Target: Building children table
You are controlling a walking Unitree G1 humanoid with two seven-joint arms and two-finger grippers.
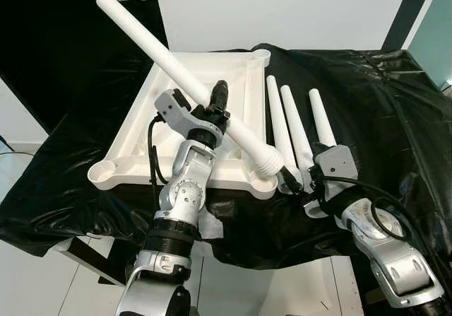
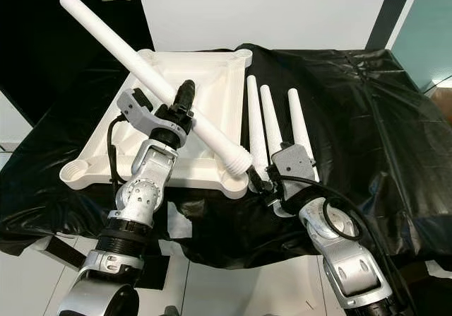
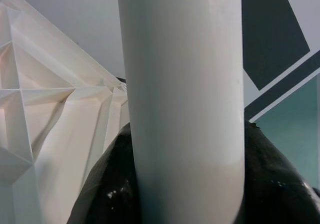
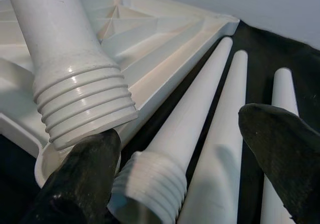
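Overhead, the left end effector (image 1: 217, 98) clamps a white table leg (image 1: 180, 74) slanting above the upturned tabletop (image 1: 145, 118) on the black-draped desk (image 1: 367, 97). Seen from the right wrist, the right end effector (image 4: 185, 159) is spread open over three loose legs (image 4: 197, 114), the held leg's threaded end (image 4: 82, 103) just beside one finger (image 4: 80, 179).

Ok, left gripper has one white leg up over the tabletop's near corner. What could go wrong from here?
1. The left gripper grips the long white plastic leg mid-shaft and steeply tilted. Its threaded end hangs above the corner socket of the upturned white plastic tabletop, so it could cross-thread.
2. The open right gripper sits by that socket, over three spare white legs on the black sheet. It might get struck, or roll them.
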